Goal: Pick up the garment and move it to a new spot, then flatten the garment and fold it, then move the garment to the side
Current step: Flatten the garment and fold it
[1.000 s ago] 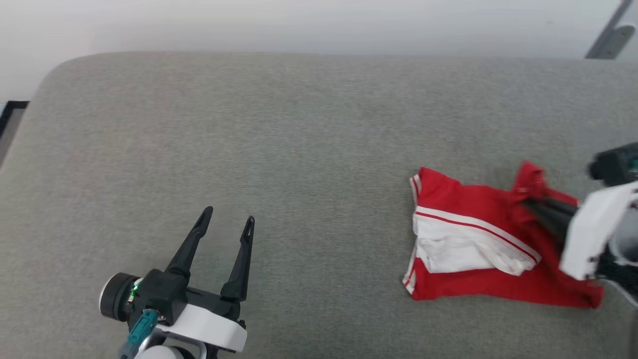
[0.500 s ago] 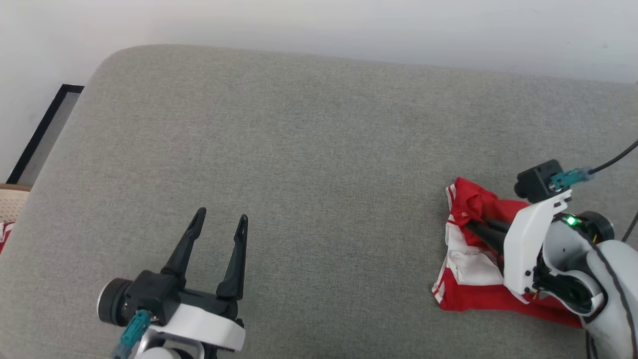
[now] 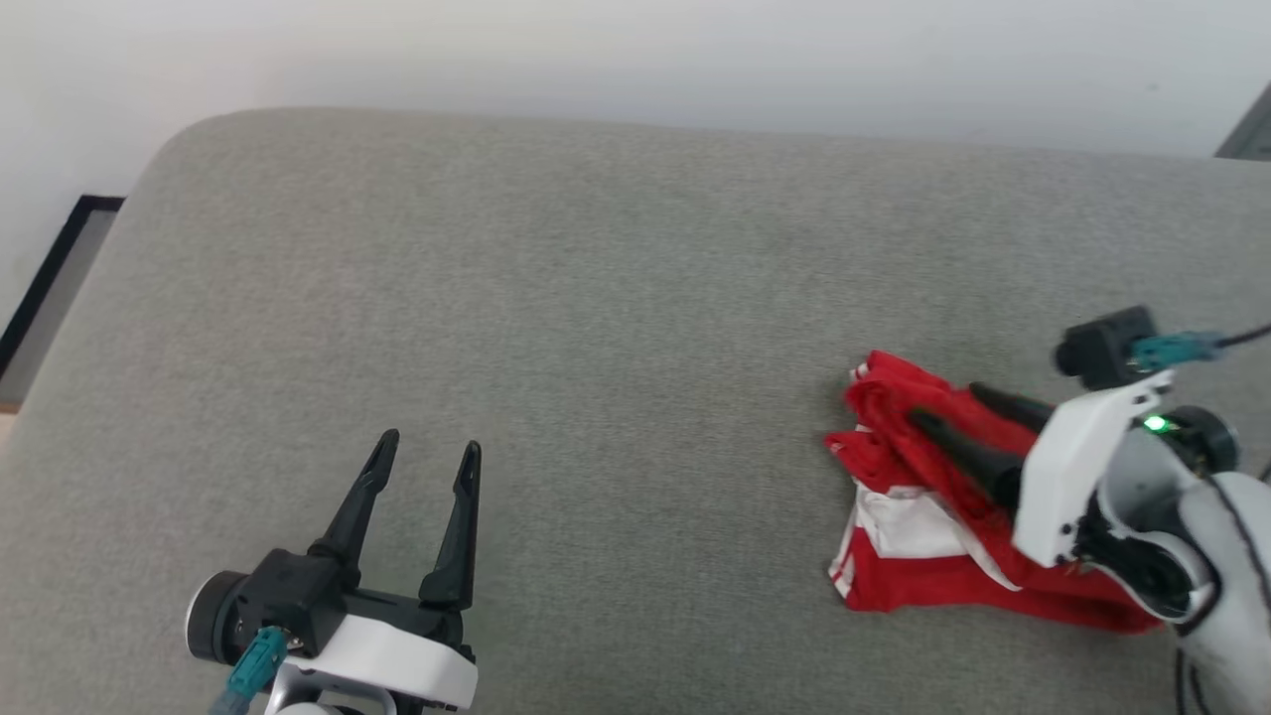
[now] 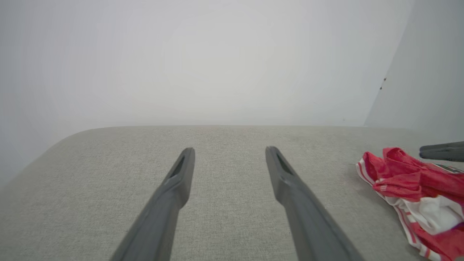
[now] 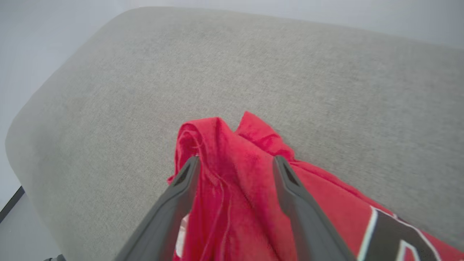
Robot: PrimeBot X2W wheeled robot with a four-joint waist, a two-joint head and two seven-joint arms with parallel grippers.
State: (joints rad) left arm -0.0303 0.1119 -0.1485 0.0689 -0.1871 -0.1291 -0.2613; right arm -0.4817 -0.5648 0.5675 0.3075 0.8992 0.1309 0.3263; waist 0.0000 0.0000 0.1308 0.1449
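Loosely bunched garment (image 3: 923,594), raised fold between spread right jaws, left jaws apart, well aside.

The right gripper (image 5: 235,159) has its two dark fingers (image 5: 174,195) spread wide, rising from the bottom edge; the garment (image 5: 239,203) lies bunched between and beneath them, its red cloth heaped into a crumpled peak just past the fingertips; neither finger pinches the fabric; a black, white-outlined digit (image 5: 391,235) shows at the lower right of the shirt, and a small white patch (image 5: 180,243) beside the left-hand finger; the shirt rests on a grey upholstered cushion (image 5: 253,65) with a rounded corner; behind it stands a pale wall (image 5: 43,25).
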